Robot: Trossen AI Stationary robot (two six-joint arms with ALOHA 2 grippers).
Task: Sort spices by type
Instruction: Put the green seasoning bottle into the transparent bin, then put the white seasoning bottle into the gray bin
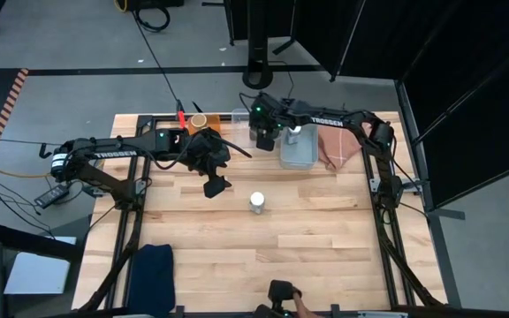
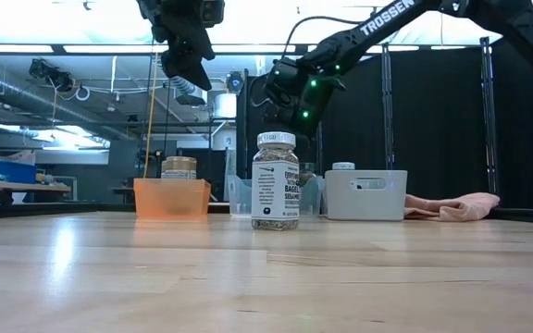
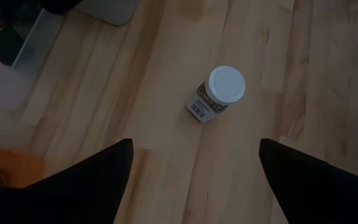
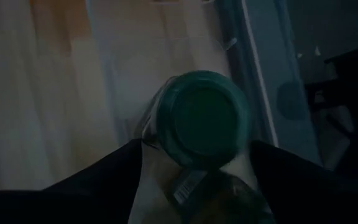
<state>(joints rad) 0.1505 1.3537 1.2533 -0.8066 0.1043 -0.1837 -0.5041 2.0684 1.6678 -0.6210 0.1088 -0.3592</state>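
A white-lidded spice jar point(image 1: 256, 202) point(image 3: 225, 87) stands upright on its base mid-table, also seen in the low view point(image 2: 276, 180). My left gripper point(image 1: 216, 185) point(image 3: 194, 162) hangs open in the air to the jar's left and touches nothing. My right gripper point(image 1: 264, 138) point(image 4: 194, 149) is open above the clear bin point(image 1: 240, 124). A green-lidded jar point(image 4: 207, 118) stands upright in that bin below the fingers, and a second jar's label point(image 4: 188, 183) shows beside it. A tan-lidded jar point(image 1: 200, 120) sits in the orange bin point(image 2: 171, 199). Another white-lidded jar point(image 1: 294, 131) sits in the pale-blue bin point(image 1: 300, 152).
The three bins line the far edge. A pink cloth point(image 1: 334, 146) lies to the right of the pale-blue bin, and a dark blue cloth point(image 1: 153, 265) lies at the near left corner. A person's hand point(image 1: 294, 302) shows at the near edge. Bare wood surrounds the standing jar.
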